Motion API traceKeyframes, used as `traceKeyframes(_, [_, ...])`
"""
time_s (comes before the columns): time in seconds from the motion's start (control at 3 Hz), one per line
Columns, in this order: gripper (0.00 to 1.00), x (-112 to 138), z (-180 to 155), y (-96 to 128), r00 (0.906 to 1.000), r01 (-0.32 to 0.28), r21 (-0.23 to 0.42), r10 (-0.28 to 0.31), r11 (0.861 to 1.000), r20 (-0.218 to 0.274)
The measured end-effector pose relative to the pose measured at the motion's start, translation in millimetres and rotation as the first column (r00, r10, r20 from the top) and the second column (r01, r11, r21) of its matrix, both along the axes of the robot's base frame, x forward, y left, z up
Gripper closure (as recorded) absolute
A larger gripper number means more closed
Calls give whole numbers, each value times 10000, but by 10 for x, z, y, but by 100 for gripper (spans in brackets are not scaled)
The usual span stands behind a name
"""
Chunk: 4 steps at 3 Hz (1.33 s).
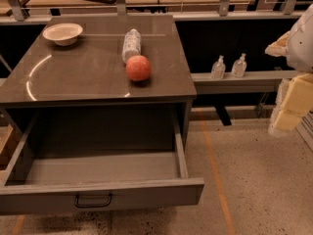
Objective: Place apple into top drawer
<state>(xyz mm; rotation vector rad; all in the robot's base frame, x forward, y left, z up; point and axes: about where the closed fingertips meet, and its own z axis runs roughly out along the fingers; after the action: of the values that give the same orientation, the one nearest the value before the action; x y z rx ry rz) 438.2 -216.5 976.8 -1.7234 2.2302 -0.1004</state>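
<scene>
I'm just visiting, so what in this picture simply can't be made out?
All in the one camera view:
- gripper: at the right edge, partly cut off by the frame.
- top drawer: its left end is cut off by the left edge, and its front panel hides the nearest strip of its floor.
- white bottle: label too small to read, and whether it touches the apple is unclear.
- small pump bottles: contents too small to tell.

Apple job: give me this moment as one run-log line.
apple: on cabinet top, by bottle | drawer: open, empty | gripper: far right, away from apple | bowl: top's back left | step: grasp not yet done
</scene>
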Motion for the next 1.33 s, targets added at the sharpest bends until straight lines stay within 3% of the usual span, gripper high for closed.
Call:
traceKeyframes(0.33, [0, 0, 0, 0, 10000, 0, 0, 0, 10000, 0])
traceKeyframes(0.67, [0, 213, 1, 42, 9985, 188, 948, -235, 9953, 496])
traceKeyframes(1.0, [0, 567, -83, 211, 9929, 44, 2214, -305, 9752, 1146])
traceKeyframes(1.33, [0, 958, -193, 423, 9817, 221, 3173, -806, 9481, 1724])
